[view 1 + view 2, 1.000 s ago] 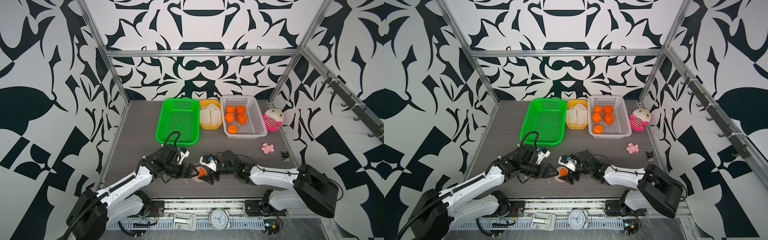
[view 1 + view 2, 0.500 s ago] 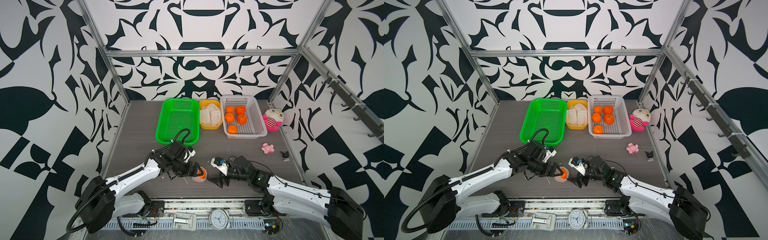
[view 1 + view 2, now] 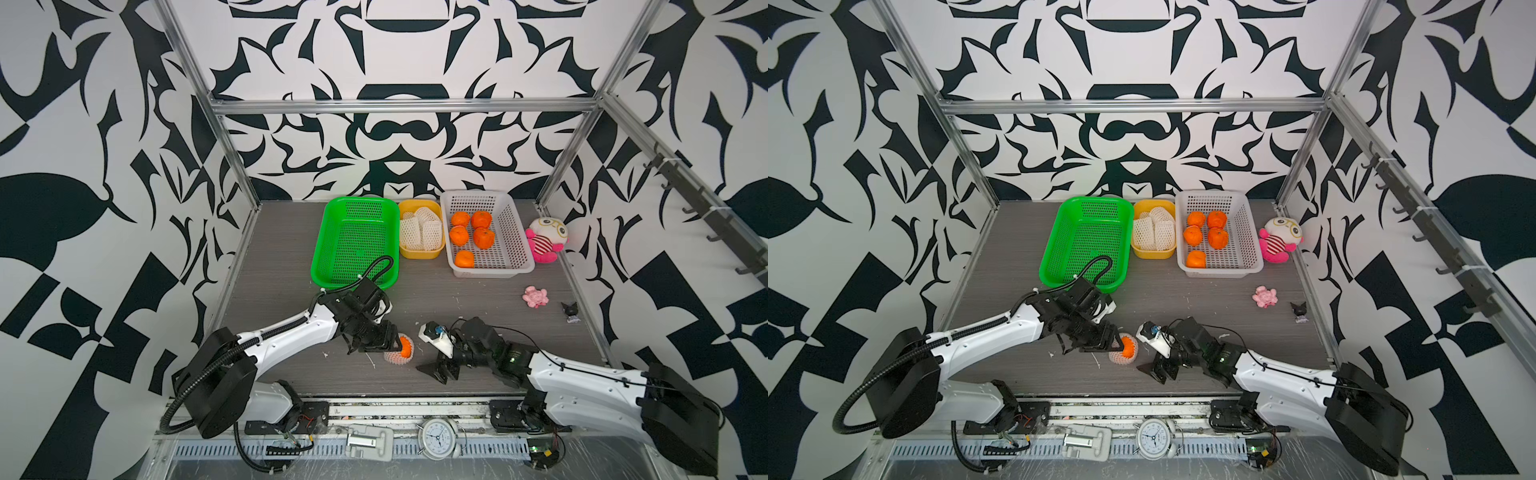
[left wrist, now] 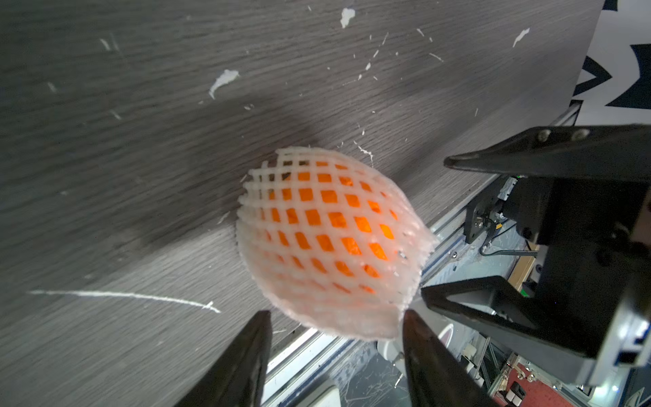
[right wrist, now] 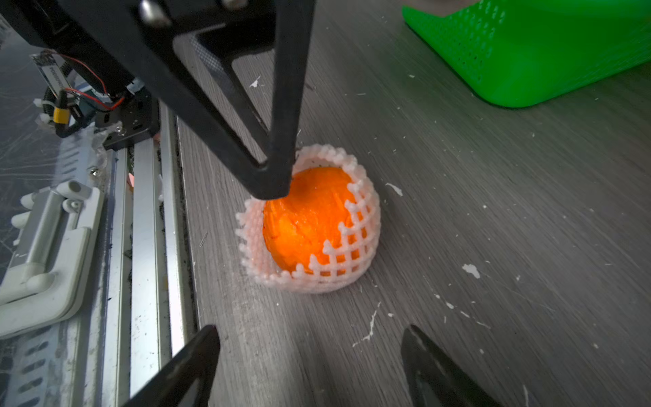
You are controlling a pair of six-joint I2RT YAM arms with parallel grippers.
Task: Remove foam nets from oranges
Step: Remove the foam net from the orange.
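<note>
One orange point(image 3: 404, 345) point(image 3: 1128, 348) lies near the table's front edge, still partly wrapped in a white foam net point(image 4: 327, 239). The net point(image 5: 355, 246) cups the orange point(image 5: 303, 222), whose bare side shows in the right wrist view. My left gripper point(image 3: 392, 338) point(image 4: 336, 317) is at the net's open rim. Its jaws stand apart on either side of that rim, and one fingertip point(image 5: 274, 183) touches it. My right gripper point(image 3: 436, 371) point(image 5: 310, 338) is open and holds nothing, a short way to the right of the fruit.
At the back stand a green basket point(image 3: 328, 232), a yellow tub point(image 3: 419, 254) holding loose foam nets point(image 3: 419, 230), and a white basket point(image 3: 517, 249) with several bare oranges point(image 3: 482, 237). A plush doll point(image 3: 546, 241), a pink toy point(image 3: 535, 296) and a small black figure point(image 3: 569, 311) lie at the right.
My right gripper has drawn back to the right, away from the orange. My left gripper has moved onto the net's rim, and its jaws have narrowed.
</note>
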